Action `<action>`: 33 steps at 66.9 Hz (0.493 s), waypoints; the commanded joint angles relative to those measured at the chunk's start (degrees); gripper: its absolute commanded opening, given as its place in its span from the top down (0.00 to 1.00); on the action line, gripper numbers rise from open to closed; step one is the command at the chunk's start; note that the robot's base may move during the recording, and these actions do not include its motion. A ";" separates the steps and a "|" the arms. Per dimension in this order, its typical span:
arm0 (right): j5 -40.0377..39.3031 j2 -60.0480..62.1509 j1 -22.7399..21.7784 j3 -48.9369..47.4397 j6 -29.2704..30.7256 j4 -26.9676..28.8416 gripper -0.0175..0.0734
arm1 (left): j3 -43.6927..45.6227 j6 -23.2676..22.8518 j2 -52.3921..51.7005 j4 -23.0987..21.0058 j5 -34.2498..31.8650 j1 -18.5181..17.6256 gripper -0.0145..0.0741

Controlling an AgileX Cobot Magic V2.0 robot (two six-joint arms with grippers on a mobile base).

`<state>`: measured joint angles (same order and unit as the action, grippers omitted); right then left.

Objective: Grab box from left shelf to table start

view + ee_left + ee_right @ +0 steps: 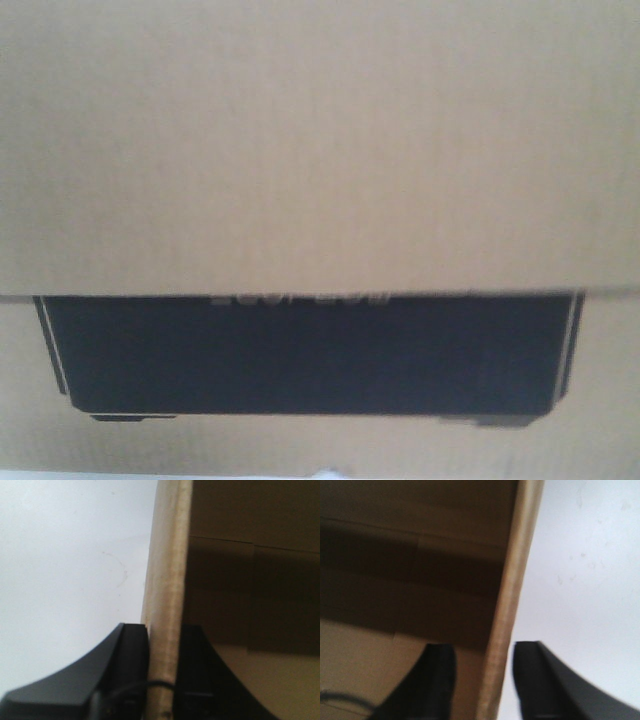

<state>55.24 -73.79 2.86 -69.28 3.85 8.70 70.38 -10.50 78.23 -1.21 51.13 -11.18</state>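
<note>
Box [320, 150] wall pinched by left gripper [162, 675]; right gripper [485, 675] astride opposite wall, contact unclear; probably light, bendable.

Front view pressed against the box [320, 150]; wrist views flank its walls.

Plain pale surface [65, 580] with faint marks, evenly lit.

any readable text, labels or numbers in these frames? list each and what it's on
Nothing legible.
White lettering at the top edge of the black panel on the box: half hidden by the cardboard flap and blurred, unreadable.
Left wrist view: no text.
Right wrist view: no text.
</note>
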 commanded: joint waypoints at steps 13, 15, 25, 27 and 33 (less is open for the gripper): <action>-2.82 2.34 -0.20 -2.89 0.90 -1.19 0.14 | 2.54 -0.32 -0.66 0.89 -1.06 0.41 0.20; -2.57 2.47 -0.25 -3.15 0.71 -1.61 0.14 | 3.28 -0.32 -0.77 0.89 -0.41 0.41 0.19; -1.15 3.97 -0.31 -5.47 0.69 -2.15 0.14 | 7.92 0.68 -1.85 1.21 2.58 0.41 0.19; -0.83 4.56 -0.31 -6.12 0.69 -2.15 0.15 | 8.70 1.30 -2.35 0.89 3.17 0.41 0.19; 0.00 6.96 -0.31 -7.27 0.62 -2.15 0.18 | 10.85 2.51 -4.99 0.89 5.43 0.41 0.20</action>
<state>57.05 -70.77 2.86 -73.53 3.95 6.87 77.50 -9.37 77.64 0.00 56.54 -10.50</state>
